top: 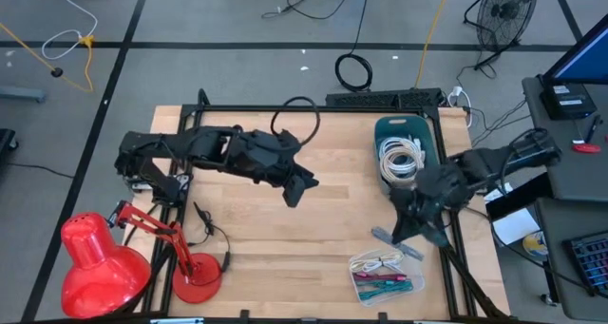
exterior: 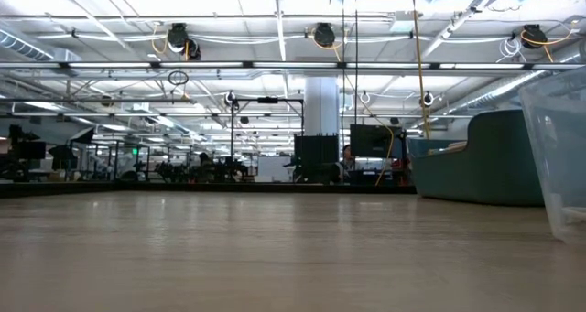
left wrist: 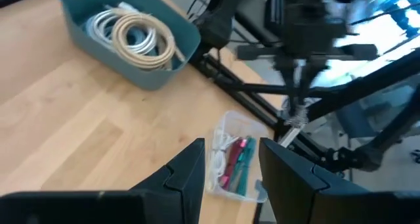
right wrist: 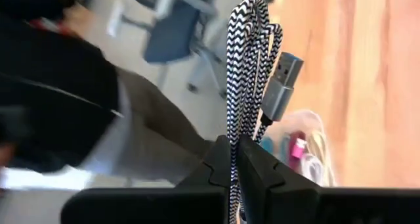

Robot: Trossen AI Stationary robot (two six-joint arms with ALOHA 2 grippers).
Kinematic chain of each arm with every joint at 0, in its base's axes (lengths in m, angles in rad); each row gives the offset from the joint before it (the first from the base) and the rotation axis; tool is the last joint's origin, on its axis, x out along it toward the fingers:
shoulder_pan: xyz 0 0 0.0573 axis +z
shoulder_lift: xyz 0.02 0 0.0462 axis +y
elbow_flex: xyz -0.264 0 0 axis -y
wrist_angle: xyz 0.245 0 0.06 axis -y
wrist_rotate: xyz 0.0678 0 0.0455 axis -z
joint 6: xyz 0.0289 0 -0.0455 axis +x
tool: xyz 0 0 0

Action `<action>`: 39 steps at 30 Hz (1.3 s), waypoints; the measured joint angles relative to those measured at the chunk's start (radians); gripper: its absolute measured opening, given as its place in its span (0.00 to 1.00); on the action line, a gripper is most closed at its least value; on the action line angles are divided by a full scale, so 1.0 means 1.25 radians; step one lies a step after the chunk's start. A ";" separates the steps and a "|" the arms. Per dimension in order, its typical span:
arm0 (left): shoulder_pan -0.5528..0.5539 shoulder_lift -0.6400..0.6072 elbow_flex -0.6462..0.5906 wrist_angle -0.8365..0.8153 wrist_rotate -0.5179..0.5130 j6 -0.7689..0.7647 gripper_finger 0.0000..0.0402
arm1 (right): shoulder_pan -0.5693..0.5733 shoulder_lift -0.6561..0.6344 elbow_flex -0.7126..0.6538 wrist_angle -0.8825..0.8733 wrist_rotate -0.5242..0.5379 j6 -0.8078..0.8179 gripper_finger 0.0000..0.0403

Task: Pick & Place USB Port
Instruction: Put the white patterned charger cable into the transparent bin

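Observation:
A black-and-white braided USB cable point(right wrist: 246, 60) with a grey metal plug point(right wrist: 283, 79) is in my right gripper point(right wrist: 233, 142), which is shut on it near the table's right edge point(top: 410, 224), between the teal bin and the clear container. The teal bin point(top: 407, 153) holds coiled white and beige cables. The clear container point(top: 385, 272) holds pink, green and white cables. My left gripper point(top: 302, 186) hangs open over the table's middle, nothing between its fingers point(left wrist: 190, 168). The low view shows no gripper. My right gripper pinches several bunched strands of the braided cable point(right wrist: 231, 129) between its two fingers. The looped strands and the grey plug stick out past the fingertips. In the left wrist view the cable point(left wrist: 298, 109) hangs clear of the table, above the clear container point(left wrist: 236, 165).
A red desk lamp point(top: 95, 262) stands at the near left corner, with a thin black cord point(top: 204, 224) lying beside it. A black frame point(top: 313, 107) runs round the table. Bare wood lies between the two arms.

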 joint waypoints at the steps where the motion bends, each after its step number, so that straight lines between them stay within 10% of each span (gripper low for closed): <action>1: 0.000 0.000 0.000 -0.009 -0.003 0.000 0.36 | 0.020 0.021 0.028 -0.033 0.027 -0.015 0.00; 11: -0.001 0.000 0.000 -0.037 -0.043 -0.005 0.36 | 0.179 0.238 0.115 -0.257 0.115 -0.079 0.00; 39: -0.188 0.113 -0.001 0.229 -0.317 -0.204 0.36 | 0.346 0.430 0.098 -0.065 0.245 -0.141 0.00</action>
